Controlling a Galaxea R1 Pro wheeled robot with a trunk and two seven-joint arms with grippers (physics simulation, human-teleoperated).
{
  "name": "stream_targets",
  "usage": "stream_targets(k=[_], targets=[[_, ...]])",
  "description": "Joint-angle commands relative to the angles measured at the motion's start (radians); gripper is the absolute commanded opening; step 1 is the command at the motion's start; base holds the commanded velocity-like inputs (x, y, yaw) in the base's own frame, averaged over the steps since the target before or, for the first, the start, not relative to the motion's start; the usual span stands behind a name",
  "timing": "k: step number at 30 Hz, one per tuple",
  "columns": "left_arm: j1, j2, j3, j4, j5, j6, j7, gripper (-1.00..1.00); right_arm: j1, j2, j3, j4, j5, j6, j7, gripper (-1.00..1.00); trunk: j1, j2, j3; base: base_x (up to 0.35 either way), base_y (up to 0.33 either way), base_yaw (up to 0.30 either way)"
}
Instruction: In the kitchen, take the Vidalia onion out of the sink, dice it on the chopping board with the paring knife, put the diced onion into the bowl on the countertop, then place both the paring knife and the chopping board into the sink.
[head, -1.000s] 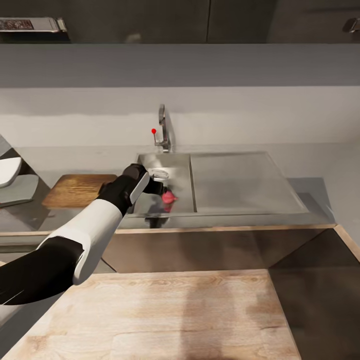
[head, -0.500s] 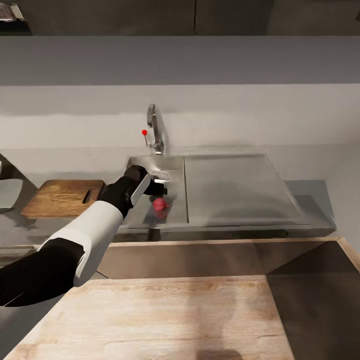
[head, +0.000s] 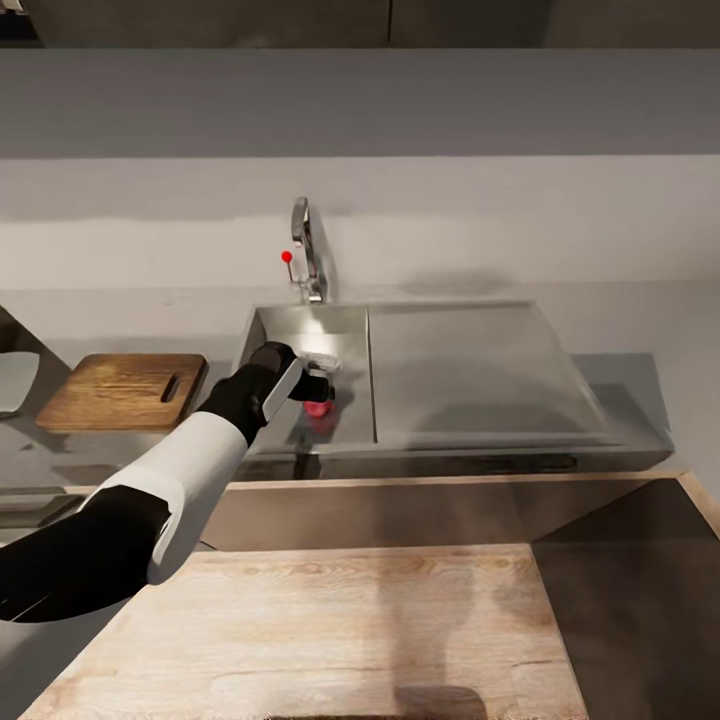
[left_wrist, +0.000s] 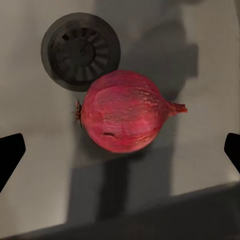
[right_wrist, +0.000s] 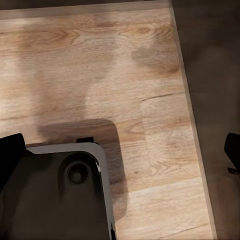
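The left gripper hangs over the near part of the sink with its jaws spread wide, and the onion lies on the steel floor directly below it, just beside the round drain and clear of the walls. In the left wrist view the two fingertips sit far apart at either edge, with the bulb between them but a little off their line, so nothing is gripped yet. To do this well, the gripper should shift until the bulb's widest part lies on the line between the fingers, then drop straight down and close across the round belly, not along the pointed tip, which would let it squirt out. How far the fingers stand above the floor is hard to judge, perhaps a short drop. The chopping board waits on the countertop to the left. The right gripper is open over a pale wooden surface, holding nothing.
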Motion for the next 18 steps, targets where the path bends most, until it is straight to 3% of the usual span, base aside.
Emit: stream_targets(k=[1,18], targets=[[-0.001,0.0,-0.005,-0.001,0.011,0.003,0.01,1.0,0.0,0.0,0.001,-0.001,0.0,-0.001,-0.003,1.0,0.001,-0.002,-0.003,0.0,0.0,0.0],[0.0,0.0,-0.005,-0.001,0.011,0.003,0.01,1.0,0.0,0.0,0.001,-0.001,0.0,-0.001,-0.003,1.0,0.001,-0.002,-0.03,0.034,0.0,0.0]])
